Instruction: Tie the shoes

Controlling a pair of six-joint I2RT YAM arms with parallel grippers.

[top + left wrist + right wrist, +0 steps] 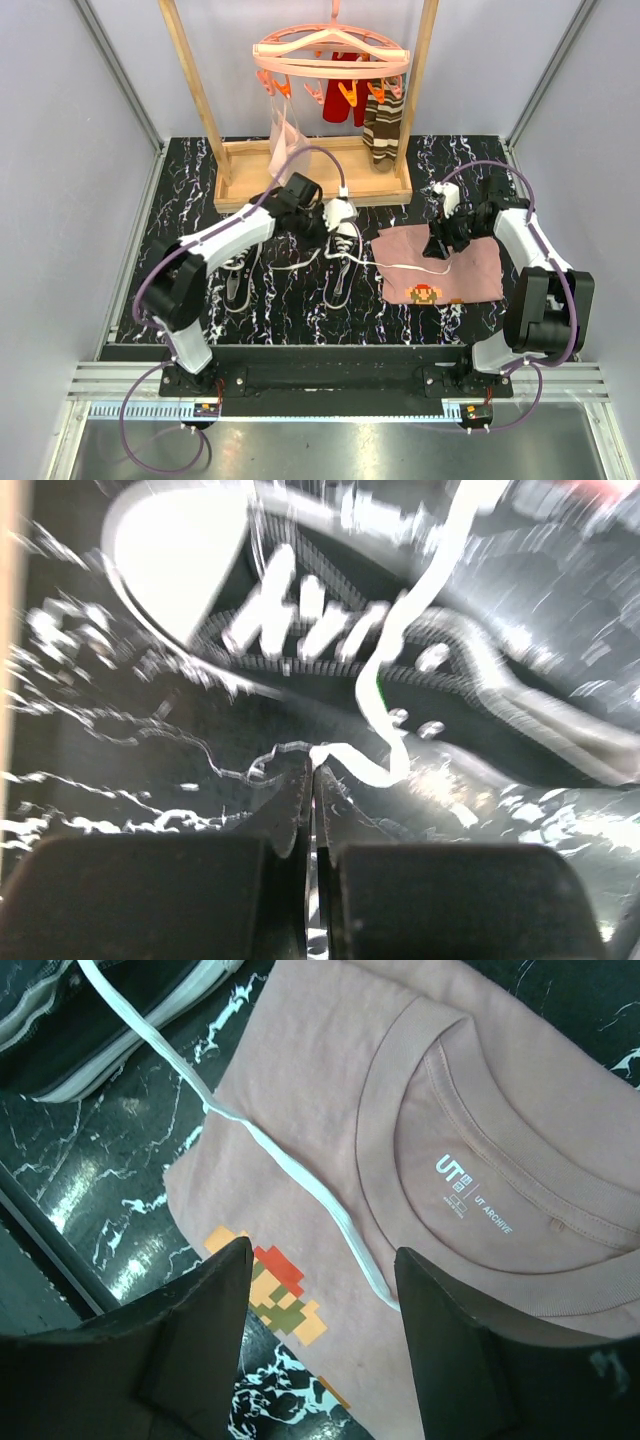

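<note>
Pointing toes at the rack (290,196), shoes (338,270) lie near-to-far.
Left tool (315,770) pinched shut on a lace (385,680) — right tool (320,1300) open, empty, astride the other lace (300,1175) over the shirt (480,1090).

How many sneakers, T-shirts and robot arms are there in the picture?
Black canvas sneakers with white toe caps: 2
Pink cotton T-shirt with a pixel figure: 1
White and black robot arms: 2
Total: 5
</note>
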